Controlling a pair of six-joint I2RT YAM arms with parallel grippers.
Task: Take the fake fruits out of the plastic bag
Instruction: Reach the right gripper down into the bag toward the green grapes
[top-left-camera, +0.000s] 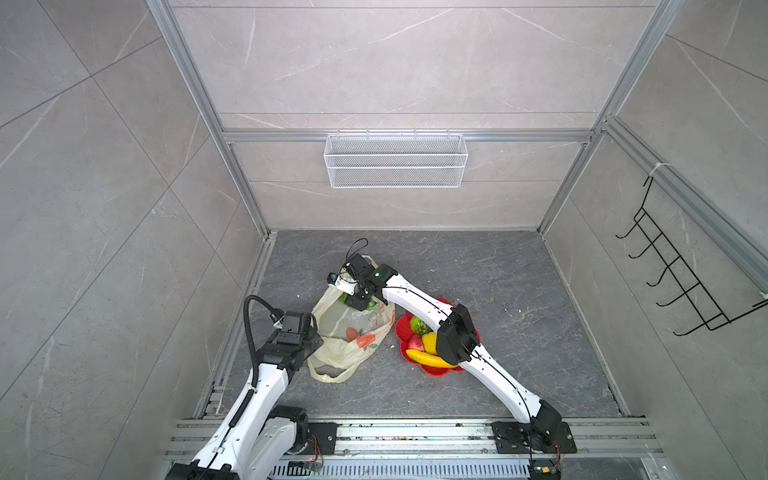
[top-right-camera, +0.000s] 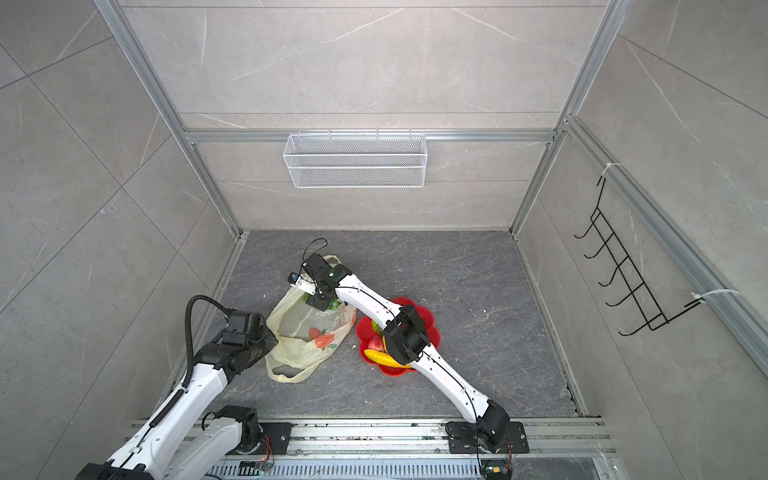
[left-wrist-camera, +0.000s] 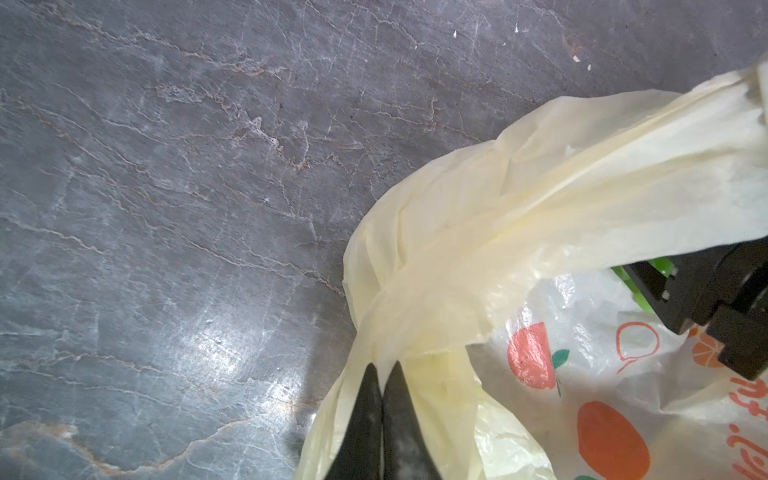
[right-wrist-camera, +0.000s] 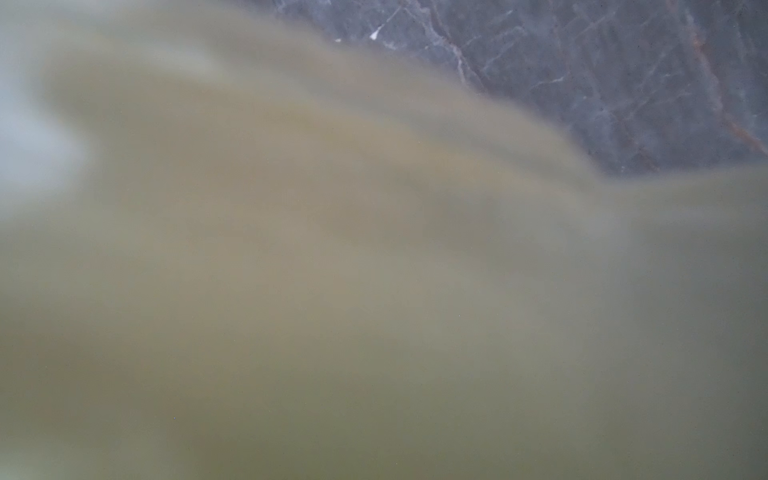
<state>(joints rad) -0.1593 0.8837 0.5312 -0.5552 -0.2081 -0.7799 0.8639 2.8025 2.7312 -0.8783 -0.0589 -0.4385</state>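
While my left gripper (left-wrist-camera: 382, 372) pinches the plastic bag (top-left-camera: 353, 334), my right gripper (top-left-camera: 360, 302) is sunk in the bag's mouth.
My left jaws are closed tip to tip on a gathered twist of the film; my right jaws are hidden, since the right wrist view is a blur of yellowish plastic, so I cannot tell their width or whether they hold anything; a bit of green fruit (left-wrist-camera: 660, 266) shows just beside them; the bag is thin, translucent, pale yellow, crumpled, printed with orange fruit and orange writing, lying on the grey table (left-wrist-camera: 166, 208); just beside it the red plate (top-left-camera: 401, 330) holds a green bumpy ball (top-left-camera: 419, 325), strawberry (top-left-camera: 414, 343), yellow knobbly fruit (top-left-camera: 429, 340) and banana (top-left-camera: 424, 357).
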